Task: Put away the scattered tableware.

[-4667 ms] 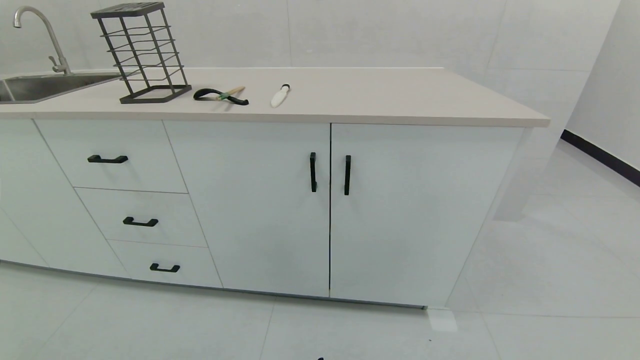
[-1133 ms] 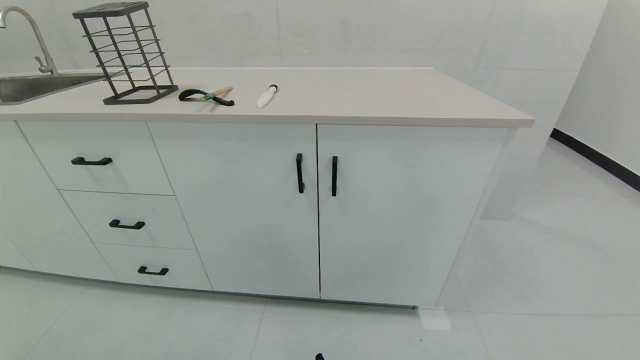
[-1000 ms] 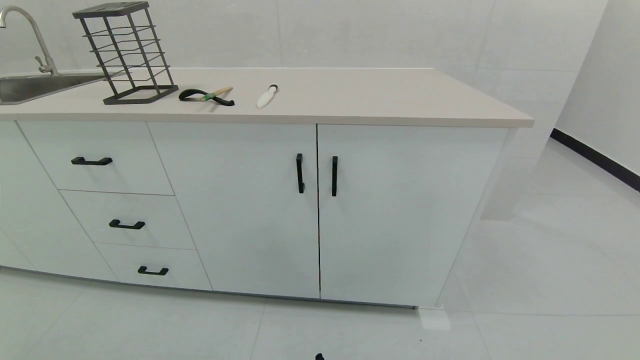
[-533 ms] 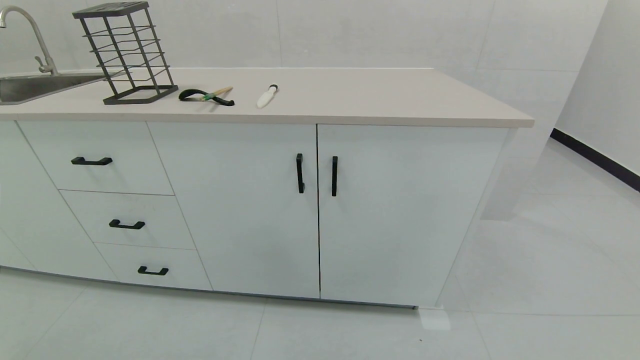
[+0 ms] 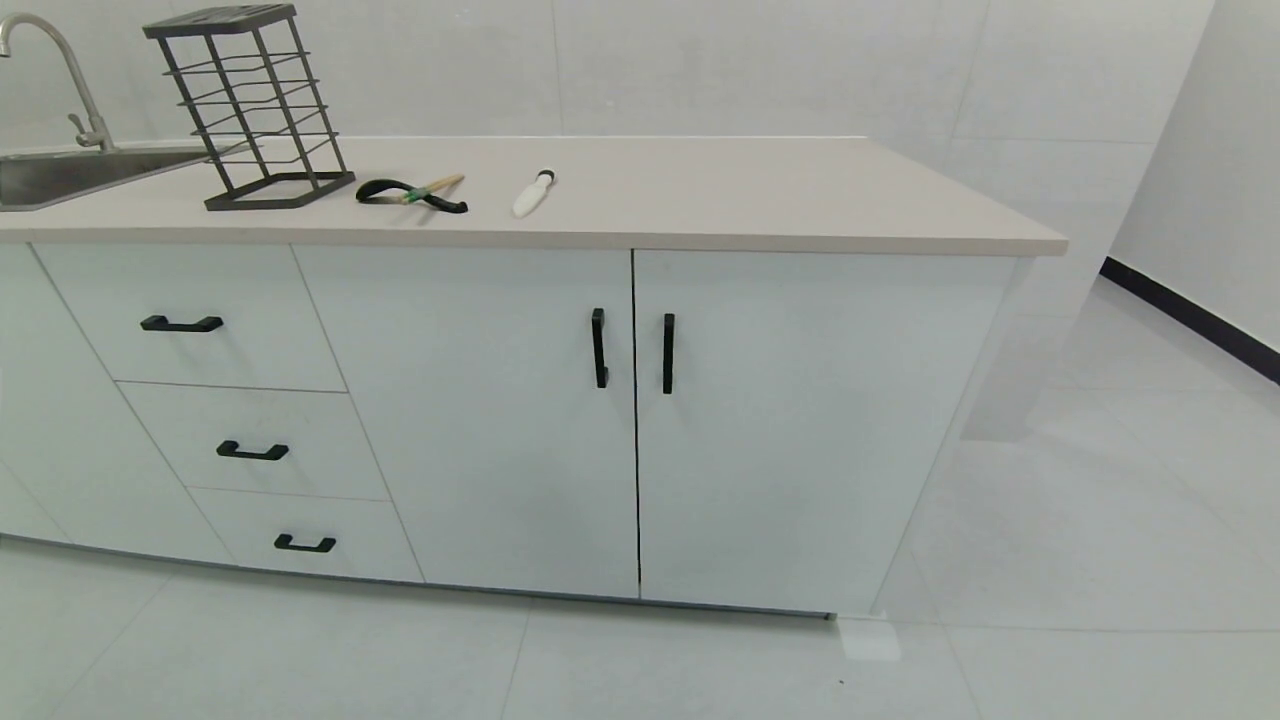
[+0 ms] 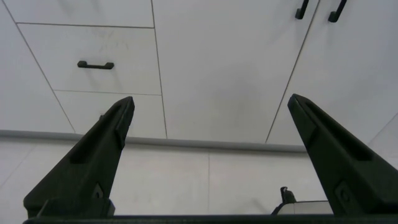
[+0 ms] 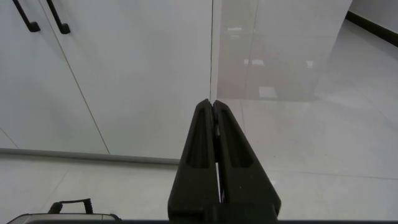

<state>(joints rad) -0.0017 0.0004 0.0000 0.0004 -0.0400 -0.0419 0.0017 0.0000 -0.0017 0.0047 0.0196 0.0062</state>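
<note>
On the beige countertop (image 5: 760, 200) lie a black-handled utensil crossed with a wooden, green-banded one (image 5: 412, 192) and a white knife with a dark collar (image 5: 531, 193). A black wire rack (image 5: 252, 105) stands to their left. My left gripper (image 6: 210, 106) is open, low in front of the white drawers (image 6: 93, 62). My right gripper (image 7: 213, 112) is shut with nothing in it, low before the cabinet's right end and the floor.
A steel sink (image 5: 70, 172) with a curved tap (image 5: 50, 60) is set at the counter's far left. Below are three drawers (image 5: 215, 325) and two doors with black handles (image 5: 633, 350). Open tiled floor (image 5: 1100, 520) spreads to the right.
Since 4.7 s ago the whole view has shifted a little to the left, so the camera moved. Over the last second nothing on the counter has moved.
</note>
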